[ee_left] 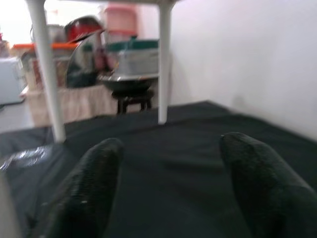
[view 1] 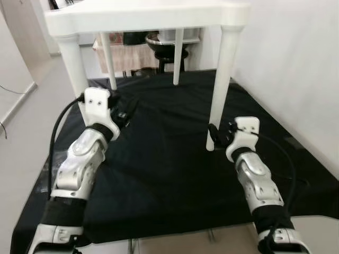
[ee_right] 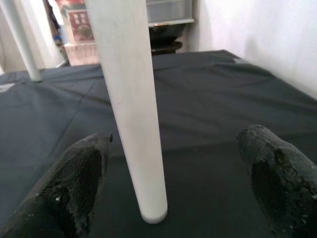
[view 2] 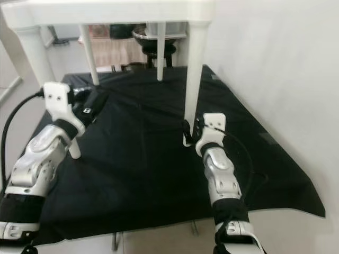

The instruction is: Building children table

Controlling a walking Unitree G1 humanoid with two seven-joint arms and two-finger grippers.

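A white plastic children's table (view 1: 143,18) stands upright on its four legs on a black cloth (view 1: 169,169). My right gripper (ee_right: 173,141) is open low down at the front right leg (ee_right: 133,99). That leg stands between the two fingers, closer to one, and neither finger touches it. My left gripper (ee_left: 171,183) is open just inside the front left leg (view 1: 74,69) and points under the table with nothing between its fingers. The two far legs (ee_left: 164,64) stand beyond it.
A white wall (view 1: 296,63) runs close along the right of the cloth. Behind the table a black stool with a metal bowl (view 1: 167,45) stands among storage boxes. A black cable (view 1: 55,137) loops from my left arm. Pale floor (view 1: 21,121) lies to the left.
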